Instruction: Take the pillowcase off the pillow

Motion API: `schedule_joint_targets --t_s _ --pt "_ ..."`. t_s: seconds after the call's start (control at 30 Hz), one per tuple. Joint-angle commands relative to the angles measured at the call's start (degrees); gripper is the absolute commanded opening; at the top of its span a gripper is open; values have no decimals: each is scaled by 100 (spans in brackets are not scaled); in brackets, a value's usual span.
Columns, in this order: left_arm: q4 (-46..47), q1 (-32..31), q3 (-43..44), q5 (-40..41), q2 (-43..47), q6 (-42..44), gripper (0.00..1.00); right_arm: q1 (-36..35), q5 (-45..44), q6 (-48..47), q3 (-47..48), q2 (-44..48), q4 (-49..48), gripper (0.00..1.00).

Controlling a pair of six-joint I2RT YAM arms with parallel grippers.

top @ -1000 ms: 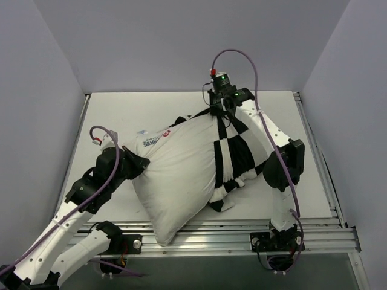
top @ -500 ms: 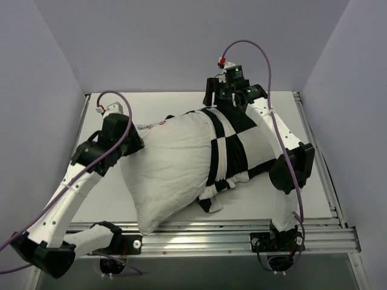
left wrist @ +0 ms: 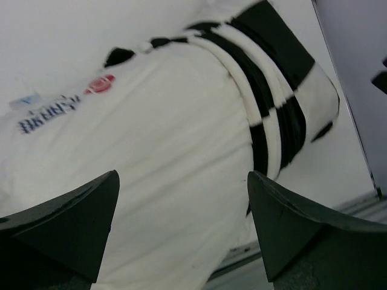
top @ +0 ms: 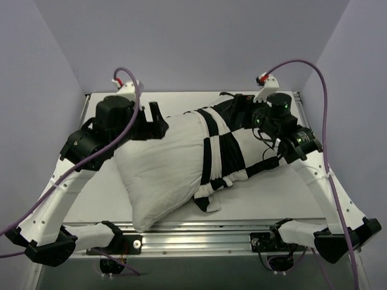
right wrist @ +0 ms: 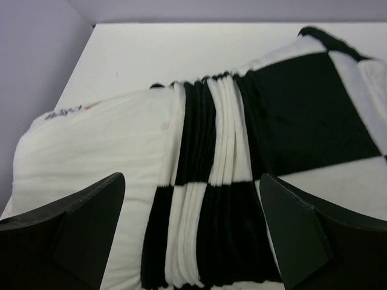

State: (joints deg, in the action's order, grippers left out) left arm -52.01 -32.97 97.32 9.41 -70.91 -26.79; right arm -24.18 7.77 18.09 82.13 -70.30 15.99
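The plump white pillow (top: pixel 160 172) lies diagonally across the table, its red mark (left wrist: pixel 100 83) near its far edge. The black-and-white checkered pillowcase (top: pixel 230 151) still covers the pillow's right end, bunched into folds (right wrist: pixel 205 181) at the middle. My left gripper (top: pixel 156 119) hovers open above the pillow's bare far-left part (left wrist: pixel 157 151), holding nothing. My right gripper (top: pixel 239 109) hovers open over the pillowcase's far end (right wrist: pixel 302 103), nothing between its fingers. Both pairs of jaws stand wide apart in the wrist views, left gripper (left wrist: pixel 182 175) and right gripper (right wrist: pixel 192 176).
The white table (top: pixel 290 187) is closed in by grey walls on the left, back and right. An aluminium rail (top: pixel 205 232) runs along the near edge by the arm bases. The pillow's near corner reaches almost to that rail.
Both grippers have opened and let go of pillow and pillowcase. The left arm rose toward the back, the right arm drew back to the right. The pillow settled flatter and slightly left.
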Motion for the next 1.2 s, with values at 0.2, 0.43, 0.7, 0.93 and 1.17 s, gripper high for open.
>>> schedule_joint_targets --t_s 0.2,0.43,0.7,0.93,1.17 --pt "-187 -2518 -1794 1219 465 -995 94 -1008 -609 863 -2252 1290 -236 89" --pt "-494 -3198 -1628 2731 -589 -1267 94 -1246 -724 1100 -3194 1607 -289 89" --pt "23 -3154 -2085 2654 -1521 -1663 94 -1580 -953 1214 -3335 1581 -368 89" --pt "691 -2970 -2542 2443 -1575 -1795 51 -2283 -1286 1548 -3563 1160 -772 89" --pt "911 -2926 -2656 2373 -1276 -1699 2 -2705 -1585 1821 -3792 483 -1500 86"
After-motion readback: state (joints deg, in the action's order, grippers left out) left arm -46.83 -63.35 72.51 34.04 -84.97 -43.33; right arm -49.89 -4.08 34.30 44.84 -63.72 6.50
